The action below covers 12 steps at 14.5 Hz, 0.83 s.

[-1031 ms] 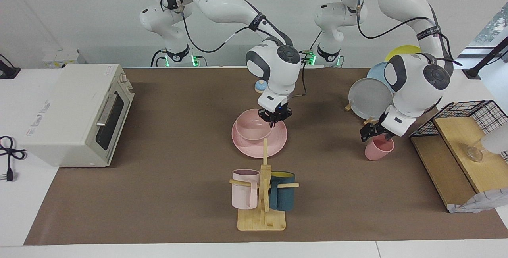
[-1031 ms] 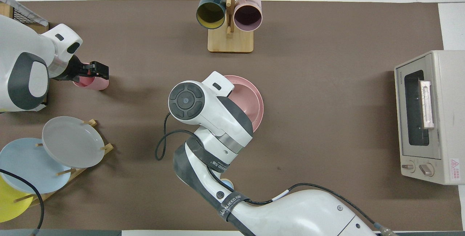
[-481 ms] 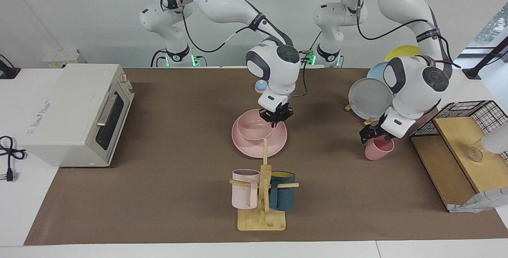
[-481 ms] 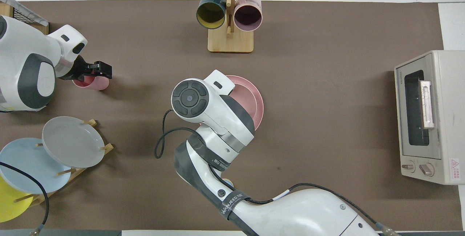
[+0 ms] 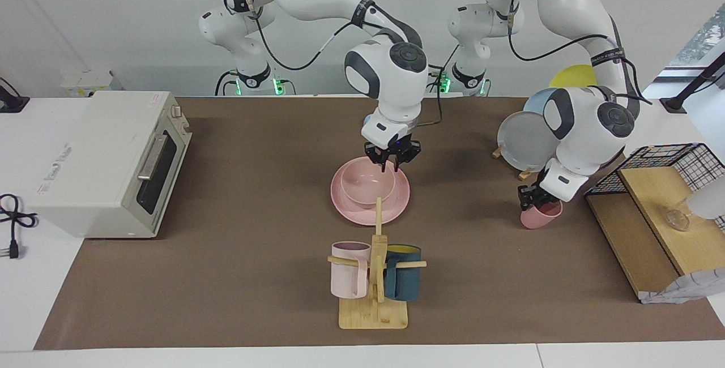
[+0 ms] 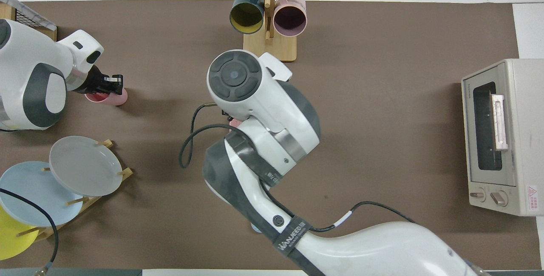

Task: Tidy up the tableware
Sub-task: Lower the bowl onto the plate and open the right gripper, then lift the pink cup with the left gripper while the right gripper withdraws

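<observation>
The pink bowl point(image 5: 368, 182) rests level in the middle of the pink plate point(image 5: 351, 212) at the table's centre. My right gripper point(image 5: 389, 165) hangs just above the bowl's rim on the robots' side, open and holding nothing. In the overhead view the right arm covers the bowl and nearly all of the plate. The pink cup point(image 5: 541, 216) stands upright toward the left arm's end of the table. My left gripper point(image 5: 535, 197) is down at the cup point(image 6: 112, 99) and still closing on its rim, one finger inside.
A wooden mug rack point(image 5: 374, 277) carries a pale pink mug and a teal mug, farther from the robots than the plate. A toaster oven point(image 5: 107, 158) stands at the right arm's end. A plate rack point(image 5: 527, 138) and a wire basket on a wooden shelf point(image 5: 668, 187) flank the cup.
My right gripper let go of the bowl's rim, opened and rose; the bowl settled flat in the plate. My left gripper began closing on the cup's rim.
</observation>
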{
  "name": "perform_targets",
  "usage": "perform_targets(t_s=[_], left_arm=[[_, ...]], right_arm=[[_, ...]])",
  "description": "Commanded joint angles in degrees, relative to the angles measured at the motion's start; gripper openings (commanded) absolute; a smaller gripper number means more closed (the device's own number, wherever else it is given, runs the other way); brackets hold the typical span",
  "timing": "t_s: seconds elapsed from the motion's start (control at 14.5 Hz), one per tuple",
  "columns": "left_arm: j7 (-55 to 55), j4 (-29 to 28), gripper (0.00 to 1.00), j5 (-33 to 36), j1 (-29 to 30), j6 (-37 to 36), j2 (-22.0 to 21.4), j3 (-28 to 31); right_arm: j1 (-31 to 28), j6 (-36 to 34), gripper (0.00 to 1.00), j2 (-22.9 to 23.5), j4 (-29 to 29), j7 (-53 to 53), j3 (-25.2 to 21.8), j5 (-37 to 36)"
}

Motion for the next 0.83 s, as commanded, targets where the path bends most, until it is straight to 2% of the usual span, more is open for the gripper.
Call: perform_targets(t_s=[0.0, 0.07, 0.14, 0.21, 0.28, 0.34, 0.41, 0.55, 0.69, 0.76], left_arm=[[-0.2, -0.4, 0.0, 0.9, 0.1, 0.8, -0.4, -0.1], [-0.4, 0.5, 0.0, 0.9, -0.1, -0.1, -0.5, -0.1], [-0.9, 3.3, 0.0, 0.9, -0.4, -3.5, -0.5, -0.1], [-1.5, 6.6, 0.0, 0.7, -0.9, -7.6, -0.5, -0.2], [-3.3, 10.8, 0.0, 0.2, -2.1, -12.1, -0.2, -0.3], [-6.4, 14.5, 0.0, -0.9, -3.5, -15.6, 0.1, -0.3], [-9.3, 17.8, 0.0, -2.0, -5.2, -19.7, 1.0, -0.3], [-17.6, 26.6, 0.0, -2.4, -9.6, -27.7, 3.7, -0.4], [-25.5, 31.7, 0.0, -2.4, -14.0, -30.7, 5.4, -0.5], [-29.7, 32.4, 0.0, -2.5, -16.4, -31.1, 5.5, -0.6]], right_arm=[[-7.7, -6.3, 0.38, -6.0, -0.7, -8.3, 0.6, 1.2], [-10.8, -9.3, 0.45, -7.9, -0.7, -11.8, 0.6, 1.3], [-13.4, -12.0, 0.59, -9.6, -0.8, -14.7, 0.5, 1.3], [-15.9, -14.7, 0.62, -11.0, -0.8, -17.8, 0.5, 1.2], [-18.9, -17.3, 0.69, -12.6, -1.1, -21.8, 0.4, 1.2], [-21.5, -19.0, 0.87, -14.0, -2.0, -25.0, 0.4, 1.2], [-24.3, -19.6, 1.0, -15.8, -3.7, -26.8, 0.4, 1.2], [-28.8, -20.1, 1.0, -18.2, -6.7, -29.0, 0.5, 1.4], [-29.7, -19.5, 1.0, -21.4, -13.7, -28.9, 0.4, 1.5], [-29.6, -19.0, 1.0, -23.2, -16.4, -29.1, 0.3, 1.5]])
